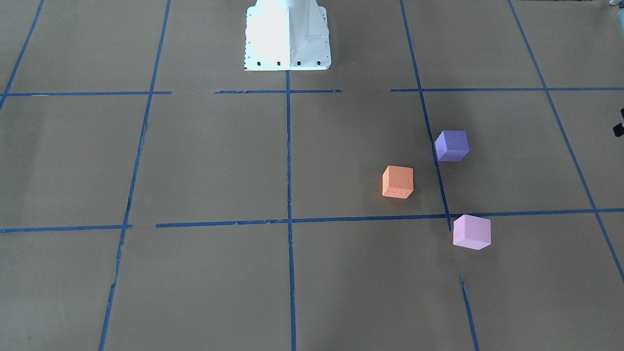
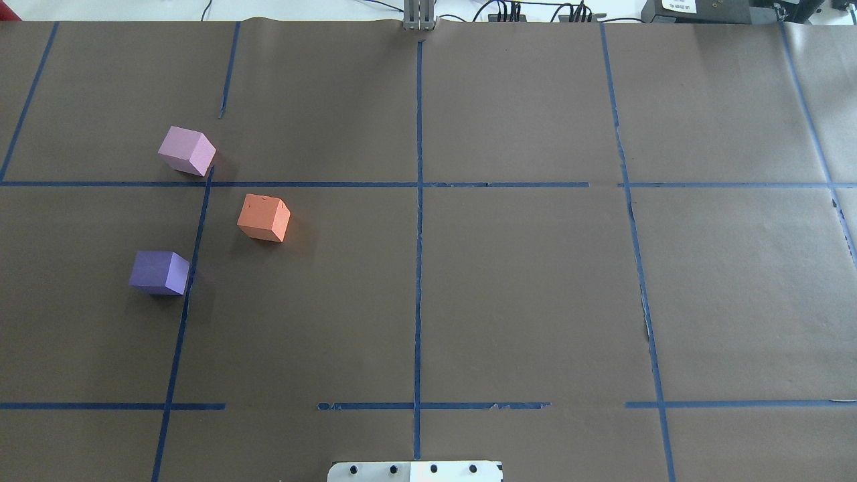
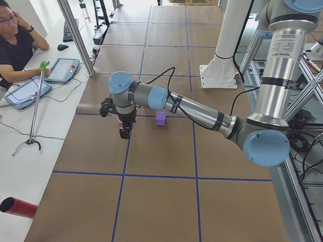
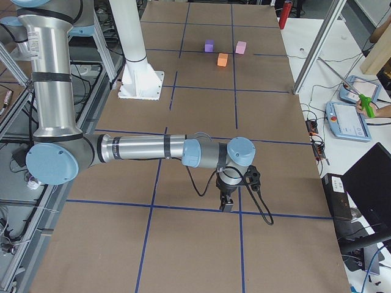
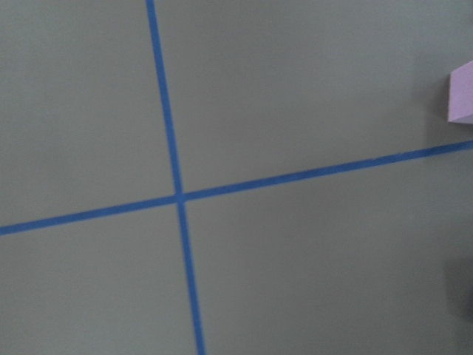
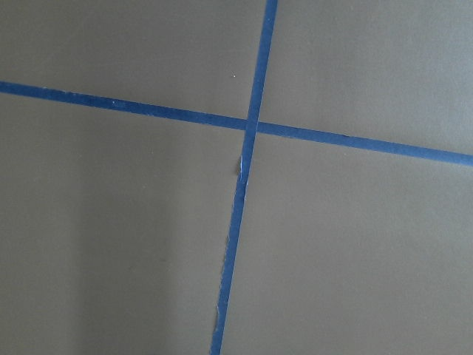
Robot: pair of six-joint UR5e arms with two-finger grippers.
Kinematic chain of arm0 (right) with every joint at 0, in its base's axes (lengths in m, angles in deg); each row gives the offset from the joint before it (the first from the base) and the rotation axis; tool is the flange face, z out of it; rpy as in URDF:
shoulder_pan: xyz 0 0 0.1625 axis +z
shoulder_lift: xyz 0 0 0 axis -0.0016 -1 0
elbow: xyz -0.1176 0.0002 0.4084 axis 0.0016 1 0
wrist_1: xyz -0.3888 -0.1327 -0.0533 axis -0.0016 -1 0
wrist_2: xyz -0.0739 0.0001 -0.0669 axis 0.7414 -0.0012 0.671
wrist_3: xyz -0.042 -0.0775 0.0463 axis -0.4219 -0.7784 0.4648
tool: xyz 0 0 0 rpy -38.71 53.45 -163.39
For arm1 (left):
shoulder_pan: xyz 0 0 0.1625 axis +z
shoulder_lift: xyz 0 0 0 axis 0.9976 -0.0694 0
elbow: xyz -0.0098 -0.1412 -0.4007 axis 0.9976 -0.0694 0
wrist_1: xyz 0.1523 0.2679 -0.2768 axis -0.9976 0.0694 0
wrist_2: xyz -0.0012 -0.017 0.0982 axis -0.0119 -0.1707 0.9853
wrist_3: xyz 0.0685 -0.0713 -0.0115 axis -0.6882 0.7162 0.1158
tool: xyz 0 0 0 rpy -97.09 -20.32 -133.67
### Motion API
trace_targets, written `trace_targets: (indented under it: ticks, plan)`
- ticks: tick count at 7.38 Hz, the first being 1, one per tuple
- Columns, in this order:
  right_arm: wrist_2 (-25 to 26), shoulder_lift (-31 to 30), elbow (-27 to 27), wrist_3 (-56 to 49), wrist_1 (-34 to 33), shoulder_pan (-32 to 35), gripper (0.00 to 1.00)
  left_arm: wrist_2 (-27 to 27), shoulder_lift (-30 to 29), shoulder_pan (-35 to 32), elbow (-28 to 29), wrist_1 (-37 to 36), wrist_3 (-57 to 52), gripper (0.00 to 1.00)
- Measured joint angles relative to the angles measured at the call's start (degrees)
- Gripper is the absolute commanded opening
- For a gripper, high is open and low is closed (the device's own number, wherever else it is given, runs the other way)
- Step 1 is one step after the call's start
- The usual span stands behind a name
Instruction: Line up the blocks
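The orange block (image 2: pixel 264 217), purple block (image 2: pixel 159 272) and pink block (image 2: pixel 187 151) sit apart in a loose triangle on the desk (image 2: pixel 535 281), robot's left half, each turned differently. The left claw (image 3: pixel 124 132) hangs near pink and the right claw (image 4: pixel 226 204) is far off. Neither holds a block, and I cannot tell how open they are. Closing on corners rather than faces would likely twist or shove a light cube away.

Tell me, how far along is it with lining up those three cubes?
Nothing looks done yet: the pink block, orange block and purple block lie apart in a loose triangle, all on the table. In hand: nothing is held; the left end effector hangs near them. Left: moving blocks into one row.
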Motion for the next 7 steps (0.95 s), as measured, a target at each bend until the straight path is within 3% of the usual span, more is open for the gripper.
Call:
trace_targets:
  ticks: [4, 7]
  plan:
    - [0.00, 0.03, 0.00, 0.00, 0.00, 0.02, 1.00, 1.27, -17.82, 19.70, 2.04, -3.65, 26.23, 1.00]
    - [0.00, 0.07, 0.00, 0.00, 0.00, -0.01, 1.00, 8.42, -20.39, 30.54, 5.83, 4.26, 41.80, 1.00]
